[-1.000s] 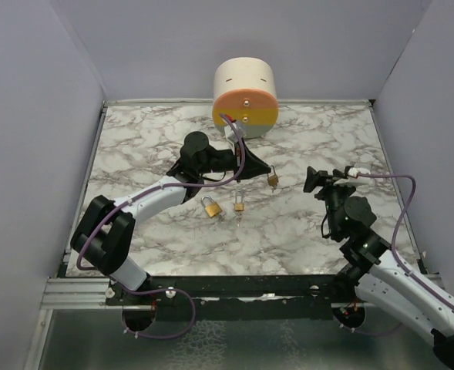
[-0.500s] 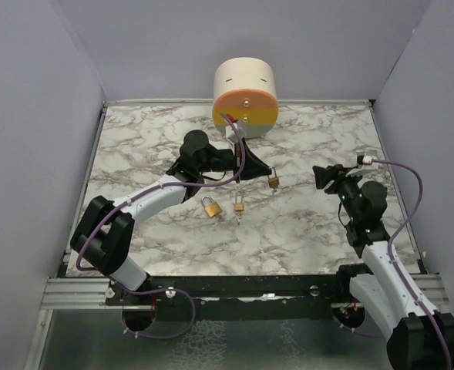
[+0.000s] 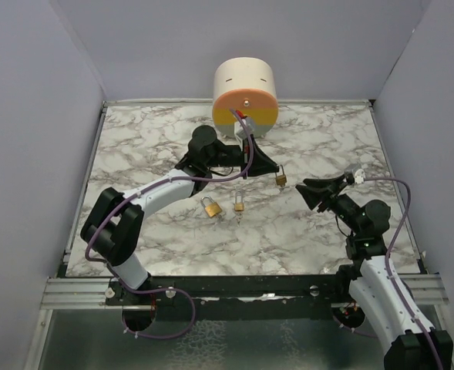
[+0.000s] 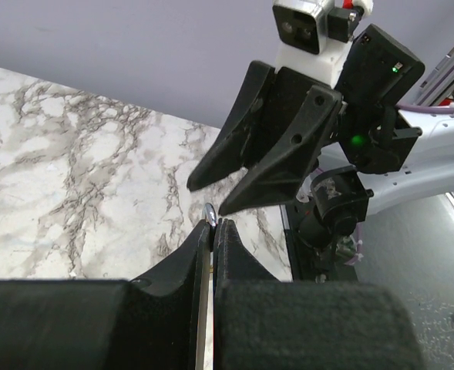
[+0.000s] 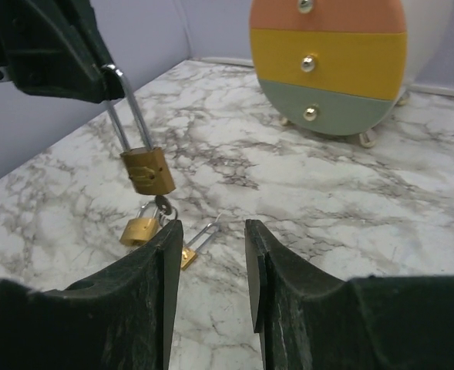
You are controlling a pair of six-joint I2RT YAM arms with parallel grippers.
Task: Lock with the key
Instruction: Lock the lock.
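My left gripper (image 3: 270, 167) is shut on the shackle of a small brass padlock (image 3: 280, 179) and holds it in the air over the table's middle. In the right wrist view the padlock (image 5: 147, 170) hangs from the left gripper (image 5: 107, 75) with a key (image 5: 163, 205) in its underside. The shackle's top (image 4: 210, 213) shows between the left gripper's tips (image 4: 213, 225). My right gripper (image 3: 307, 190) is open and empty, just right of the padlock and pointing at it. Its jaws (image 5: 211, 230) stand apart, with the padlock ahead and to the left.
Two more brass padlocks lie on the marble table (image 3: 149, 139): one (image 3: 210, 206) with a closed shackle, one (image 3: 239, 205) with its shackle open. A round drawer unit (image 3: 245, 100) with orange, yellow and green fronts stands at the back. Walls enclose the sides.
My left gripper has shifted a little right and back with the padlock. My right arm has swung round and its open gripper has moved left, close to the hanging padlock.
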